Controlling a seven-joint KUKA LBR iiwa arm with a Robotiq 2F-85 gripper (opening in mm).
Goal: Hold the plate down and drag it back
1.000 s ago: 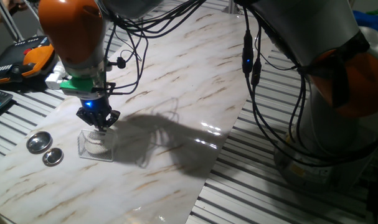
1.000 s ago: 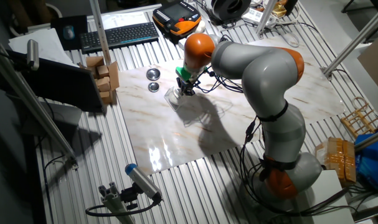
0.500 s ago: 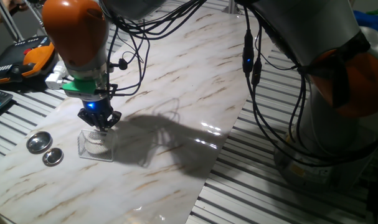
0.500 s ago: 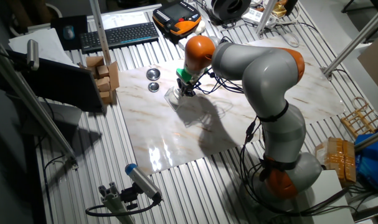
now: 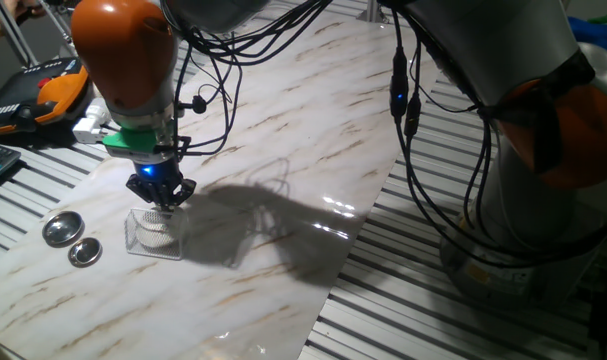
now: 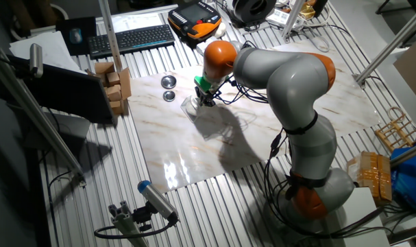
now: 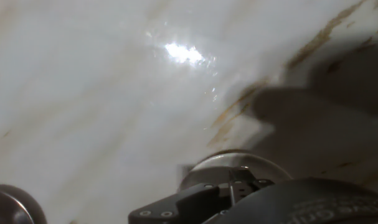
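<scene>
The plate (image 5: 152, 235) is a small white round dish on the marble board, seen through a clear wire-framed box (image 5: 133, 240) around it. My gripper (image 5: 162, 203) points straight down at the box's far edge, fingers together with nothing between them; I cannot tell whether the tips touch. In the other fixed view the gripper (image 6: 205, 101) stands just right of the plate (image 6: 192, 108). In the hand view a round pale rim (image 7: 238, 163) shows low in the frame, just beyond the dark fingers (image 7: 235, 186).
Two shiny round metal lids (image 5: 61, 229) (image 5: 84, 252) lie left of the box, one showing dark in the hand view (image 7: 8, 205). The marble board (image 5: 283, 120) stretches back and right. Cables (image 5: 403, 110) hang from the arm. A keyboard (image 6: 129, 38) and small boxes (image 6: 112, 82) lie beyond the board.
The arm and the gripper have hardly moved. The plate and clear box have not visibly moved.
</scene>
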